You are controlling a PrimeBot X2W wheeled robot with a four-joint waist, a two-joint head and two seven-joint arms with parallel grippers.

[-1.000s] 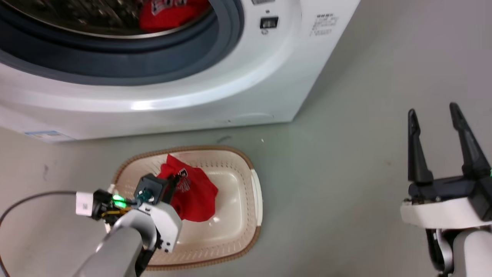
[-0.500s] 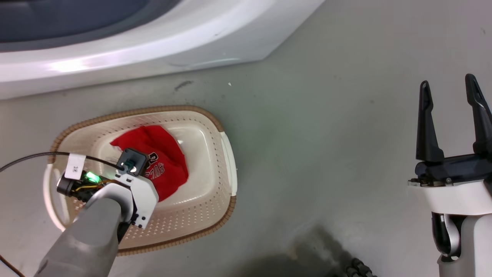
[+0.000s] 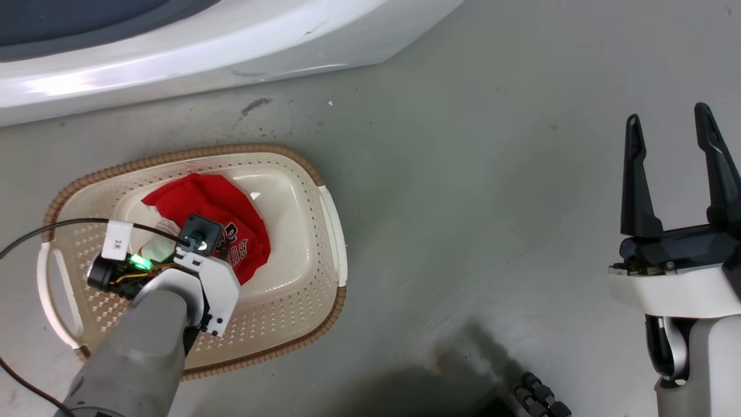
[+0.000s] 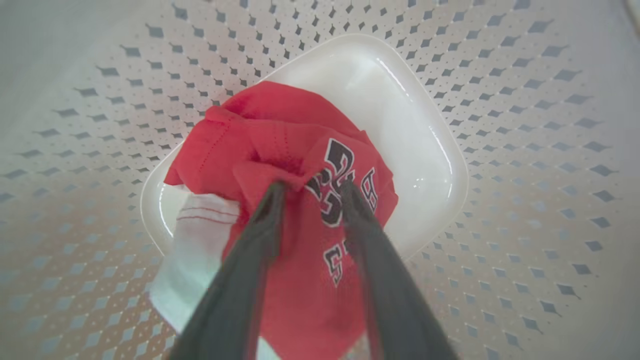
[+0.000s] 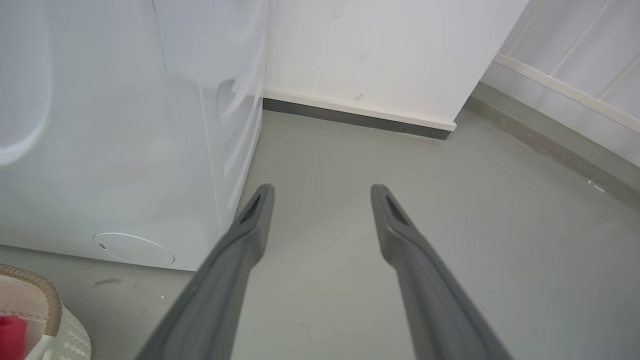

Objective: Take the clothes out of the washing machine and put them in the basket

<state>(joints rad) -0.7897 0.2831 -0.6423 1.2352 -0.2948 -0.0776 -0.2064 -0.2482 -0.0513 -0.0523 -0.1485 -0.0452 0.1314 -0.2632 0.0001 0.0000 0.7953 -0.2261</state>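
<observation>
Left claw (image 4: 310,190): you see it down in the basket (image 3: 301,301), opening to let go of the red jersey (image 4: 285,130).
Basket: on the floor (image 3: 463,202), the jersey crumpled on its bottom.
Washing machine (image 3: 243,40): just beyond the basket.
Right claw (image 3: 668,130): spread, empty, above the floor.

The red jersey (image 4: 280,135) lies crumpled on the smooth floor of the basket (image 4: 500,100) and spills past the floor's edge onto the perforated wall. Its black letters face up, and white cloth shows at its left. The left gripper (image 4: 311,189) has its tips in the folds, slightly apart, with cloth between them. It is letting go.
</observation>
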